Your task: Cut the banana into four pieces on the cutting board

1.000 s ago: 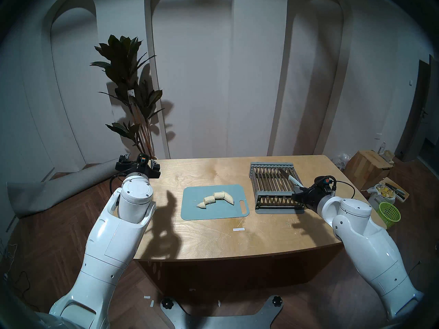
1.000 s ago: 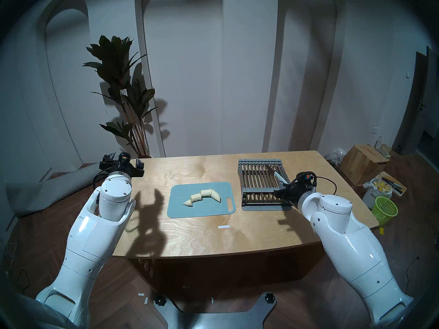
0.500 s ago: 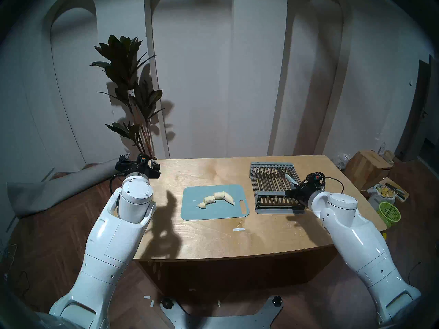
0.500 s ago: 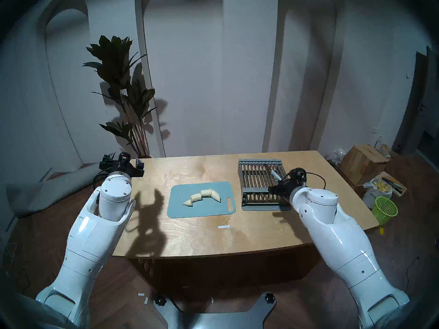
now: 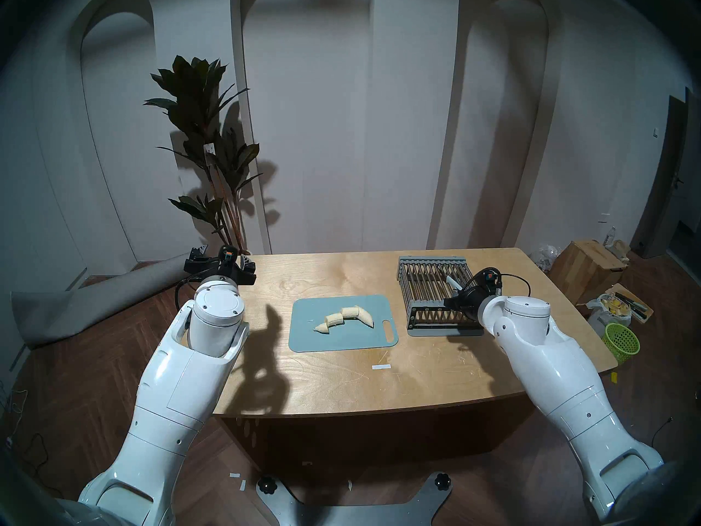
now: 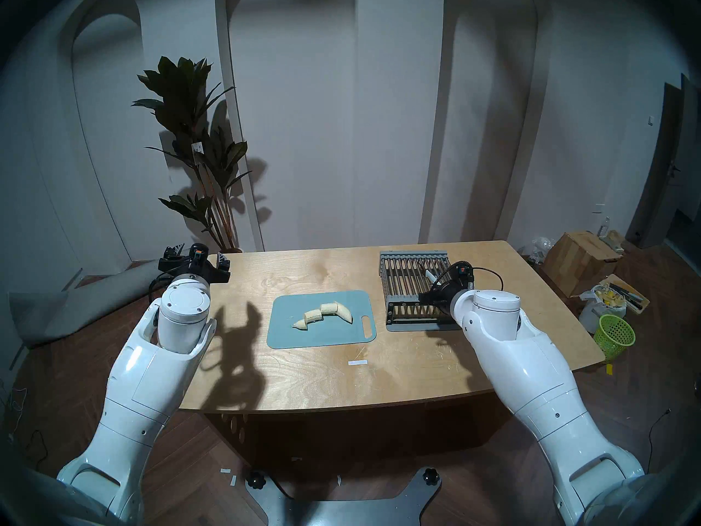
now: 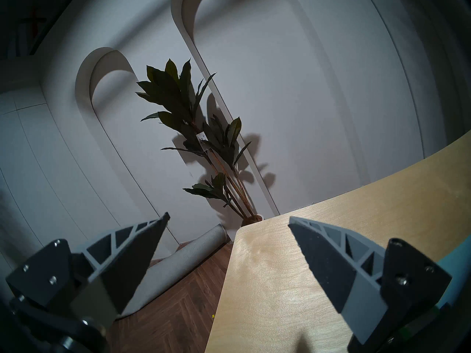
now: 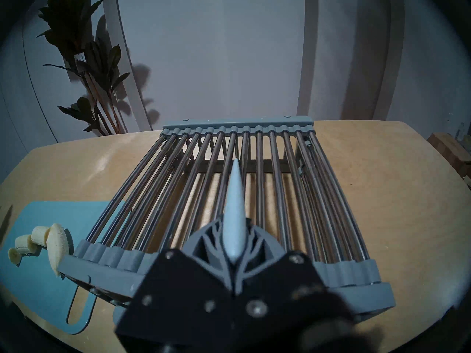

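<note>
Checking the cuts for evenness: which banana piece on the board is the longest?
The curved, pointed end piece nearest the cutting board's handle slot; the other three are short chunks trailing away to its left.

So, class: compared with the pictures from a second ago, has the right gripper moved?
Yes. The right gripper, shut on the knife, has shifted leftward and farther over the wire rack.

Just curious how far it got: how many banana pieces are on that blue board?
4, in a curved row on the cutting board: tip piece leftmost, then, then, and the long end piece nearest the handle slot.
</note>
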Action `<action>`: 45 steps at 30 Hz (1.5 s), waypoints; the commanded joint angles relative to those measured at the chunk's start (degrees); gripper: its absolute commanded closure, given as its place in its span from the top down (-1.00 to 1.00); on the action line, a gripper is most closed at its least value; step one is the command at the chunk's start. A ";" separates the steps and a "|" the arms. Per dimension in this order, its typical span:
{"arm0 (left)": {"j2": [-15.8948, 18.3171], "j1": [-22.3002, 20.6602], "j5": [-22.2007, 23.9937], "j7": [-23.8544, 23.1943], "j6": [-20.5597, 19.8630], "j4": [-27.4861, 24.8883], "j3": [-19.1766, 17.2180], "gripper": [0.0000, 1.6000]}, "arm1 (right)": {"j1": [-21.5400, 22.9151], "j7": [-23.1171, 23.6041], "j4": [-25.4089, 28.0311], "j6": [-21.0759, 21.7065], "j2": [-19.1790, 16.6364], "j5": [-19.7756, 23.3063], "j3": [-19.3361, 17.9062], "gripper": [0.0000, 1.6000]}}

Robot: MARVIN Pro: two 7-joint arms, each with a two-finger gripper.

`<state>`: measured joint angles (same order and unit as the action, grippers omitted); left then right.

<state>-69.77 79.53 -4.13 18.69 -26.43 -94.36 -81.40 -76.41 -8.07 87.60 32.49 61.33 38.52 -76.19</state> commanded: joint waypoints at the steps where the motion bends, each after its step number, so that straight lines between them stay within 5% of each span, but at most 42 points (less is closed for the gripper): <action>1: -0.02 -1.38 -0.07 -0.12 0.36 -0.99 0.05 1.00 | 3.37 -0.06 3.15 0.43 0.43 -0.46 0.29 -0.87; 2: -0.02 -1.38 -0.07 -0.12 0.36 -0.99 0.05 1.00 | 3.12 -0.10 3.83 0.42 0.39 -0.48 0.27 -0.87; 3: -0.01 -1.38 -0.07 -0.13 0.36 -0.99 0.05 1.00 | 3.01 -0.25 4.22 0.68 0.40 -0.47 0.23 1.00; 11: 0.00 -1.39 -0.06 -0.14 0.36 -0.99 0.07 1.00 | 1.47 -1.56 7.96 2.25 0.27 -0.22 -0.86 1.00; 22: -0.01 -1.34 -0.06 -0.08 0.36 -0.97 0.05 1.00 | -2.83 -3.31 17.58 -8.60 -2.70 -10.13 -0.94 1.00; 32: -0.01 -1.34 -0.05 -0.07 0.36 -0.97 0.06 1.00 | -9.04 -9.52 23.56 -16.45 -0.87 -19.32 -2.00 1.00; 45: 0.00 -1.36 -0.05 -0.08 0.36 -0.98 0.07 1.00 | -13.74 -12.95 18.22 -27.84 3.51 -23.24 -3.74 1.00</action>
<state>-69.72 79.49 -4.13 18.72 -26.41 -94.36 -81.38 -87.83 -19.96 107.82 11.14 62.41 16.98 -78.48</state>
